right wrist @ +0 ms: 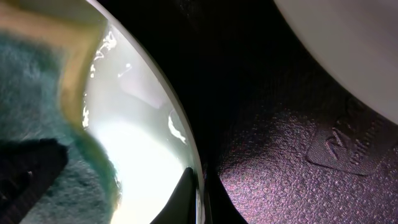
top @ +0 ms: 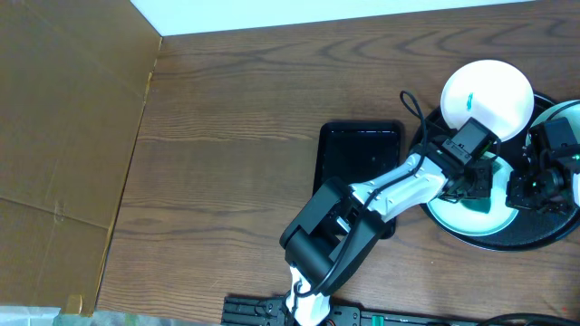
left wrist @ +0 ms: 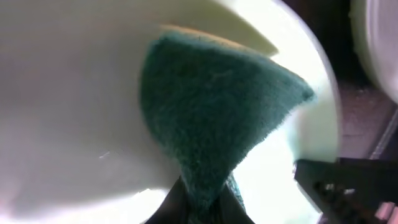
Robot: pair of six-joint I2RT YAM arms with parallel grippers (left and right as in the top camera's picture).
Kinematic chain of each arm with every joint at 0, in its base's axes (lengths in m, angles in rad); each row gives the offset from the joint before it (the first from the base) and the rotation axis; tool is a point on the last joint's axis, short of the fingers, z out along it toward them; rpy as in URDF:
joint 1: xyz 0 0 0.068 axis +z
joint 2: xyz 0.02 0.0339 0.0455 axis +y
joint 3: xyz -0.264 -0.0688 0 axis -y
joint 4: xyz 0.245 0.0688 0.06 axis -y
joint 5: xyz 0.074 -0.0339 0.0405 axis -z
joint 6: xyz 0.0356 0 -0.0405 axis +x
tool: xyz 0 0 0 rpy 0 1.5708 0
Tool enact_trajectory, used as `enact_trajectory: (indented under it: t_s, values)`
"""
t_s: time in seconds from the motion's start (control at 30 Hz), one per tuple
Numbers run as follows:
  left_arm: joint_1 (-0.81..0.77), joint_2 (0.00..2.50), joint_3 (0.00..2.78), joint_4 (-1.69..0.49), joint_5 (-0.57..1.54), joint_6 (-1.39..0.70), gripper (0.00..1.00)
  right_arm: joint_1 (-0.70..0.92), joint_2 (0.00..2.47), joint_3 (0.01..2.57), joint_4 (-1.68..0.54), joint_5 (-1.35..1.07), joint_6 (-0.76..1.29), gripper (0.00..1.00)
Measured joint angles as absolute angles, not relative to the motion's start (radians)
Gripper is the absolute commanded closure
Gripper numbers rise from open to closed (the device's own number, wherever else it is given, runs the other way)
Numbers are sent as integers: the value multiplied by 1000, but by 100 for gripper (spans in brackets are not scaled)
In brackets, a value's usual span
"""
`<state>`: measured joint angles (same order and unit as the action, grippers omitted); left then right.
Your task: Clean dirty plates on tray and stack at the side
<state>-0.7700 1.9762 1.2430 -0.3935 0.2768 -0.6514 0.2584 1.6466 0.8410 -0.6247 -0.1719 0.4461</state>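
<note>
The round black tray (top: pixel 535 237) lies at the right edge. One white plate (top: pixel 487 98) with a small green smear rests on its far rim, and a second (top: pixel 564 112) sits at the far right. A third plate (top: pixel 464 217) lies under both grippers. My left gripper (top: pixel 473 179) is shut on a green sponge (left wrist: pixel 211 118) pressed onto this plate (left wrist: pixel 74 93). My right gripper (top: pixel 530 186) is shut on this plate's rim (right wrist: pixel 137 143), one finger above and one below. The sponge (right wrist: pixel 31 93) shows at the left of the right wrist view, and the tray's floor (right wrist: pixel 280 155) at its right.
A smaller rectangular black tray (top: pixel 360 149) lies left of the round tray, partly under my left arm. A brown cardboard wall (top: pixel 63 136) runs along the table's left side. Bare wood table (top: pixel 236 109) lies between them.
</note>
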Motion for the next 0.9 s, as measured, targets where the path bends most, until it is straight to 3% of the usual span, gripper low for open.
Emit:
enact_trajectory:
  t_s: [0.3, 0.57, 0.9]
  values:
    - [-794, 1933, 1256, -626, 10, -649, 93, 258, 1647, 841, -624, -171, 445, 99]
    - [-792, 1892, 1256, -655, -47, -646, 93, 259, 1647, 841, -624, -178, 445, 99]
    - [-734, 1512, 1255, -683, -28, -628, 93, 259, 1647, 841, -624, -178, 445, 99]
